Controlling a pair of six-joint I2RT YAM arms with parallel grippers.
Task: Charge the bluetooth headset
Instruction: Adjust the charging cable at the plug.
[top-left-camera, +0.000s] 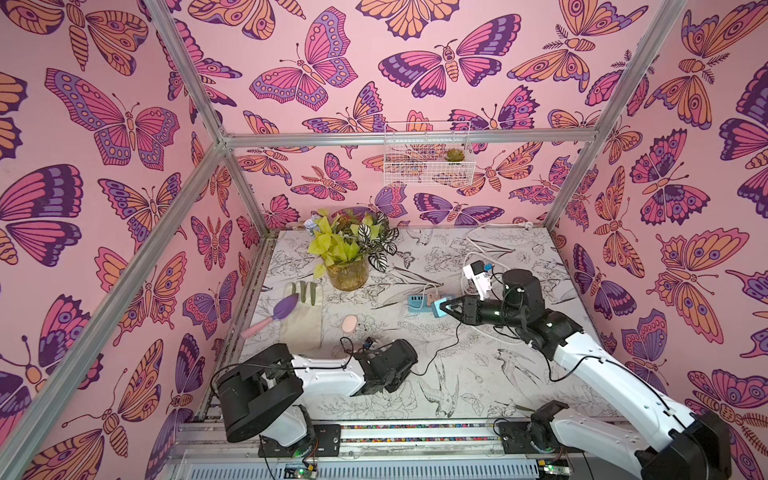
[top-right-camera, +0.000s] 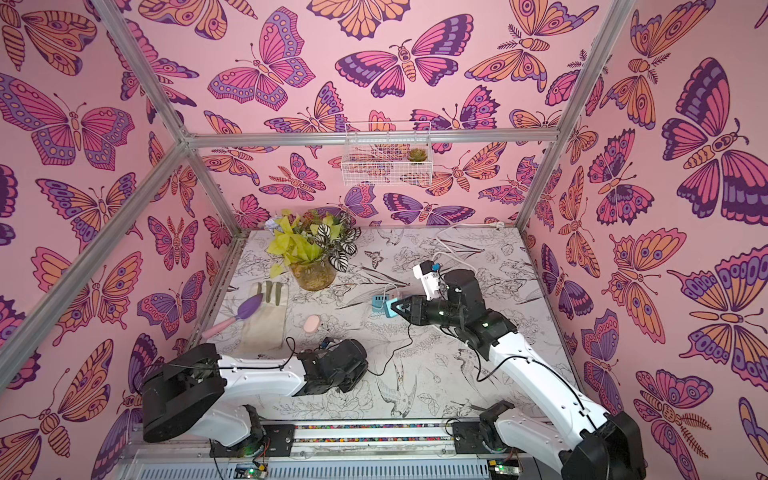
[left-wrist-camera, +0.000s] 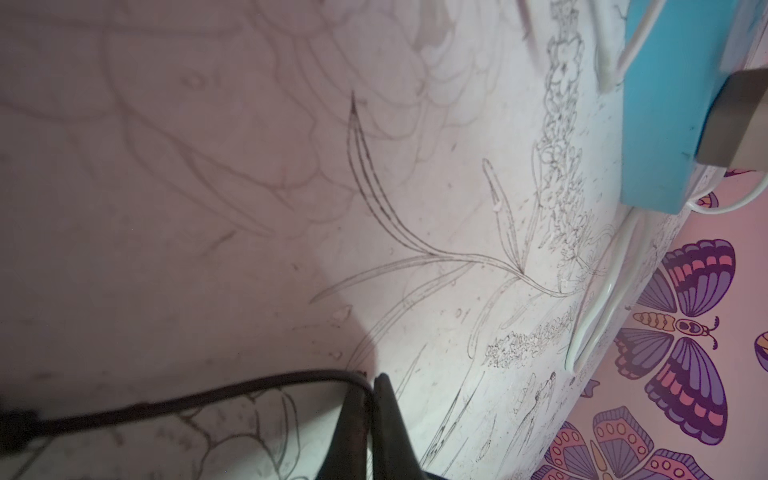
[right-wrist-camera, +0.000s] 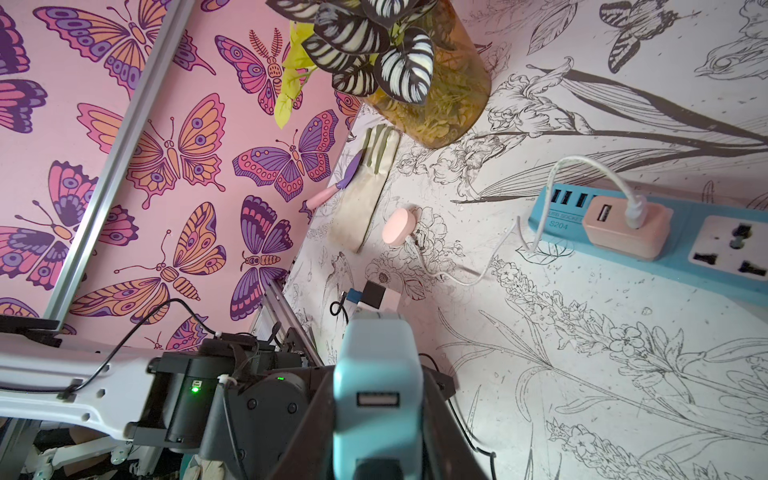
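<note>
Left gripper (left-wrist-camera: 372, 384) is working low over the table (top-left-camera: 478, 374), jaws pinching fully closed on a black cable (left-wrist-camera: 208, 395). Right gripper (top-left-camera: 444, 309) is clamping a teal USB block (right-wrist-camera: 376, 357), hovering just beside the blue power strip (right-wrist-camera: 681, 266). The headset is probably the pink oval case (top-left-camera: 350, 324), lying near the glove (top-left-camera: 301, 320) with a white cable (right-wrist-camera: 457, 280) reaching it. This looks like the hooking-up step. Next move calls for lining the black cable's end squarely with the block's port.

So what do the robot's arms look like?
Both have smooth white shells with chunky black joints: the left arm and the right arm. Thin black cables run along them. Each ends in a black claw with pointy fingers, the left claw and the right claw. A small green light glows on one joint.
</note>
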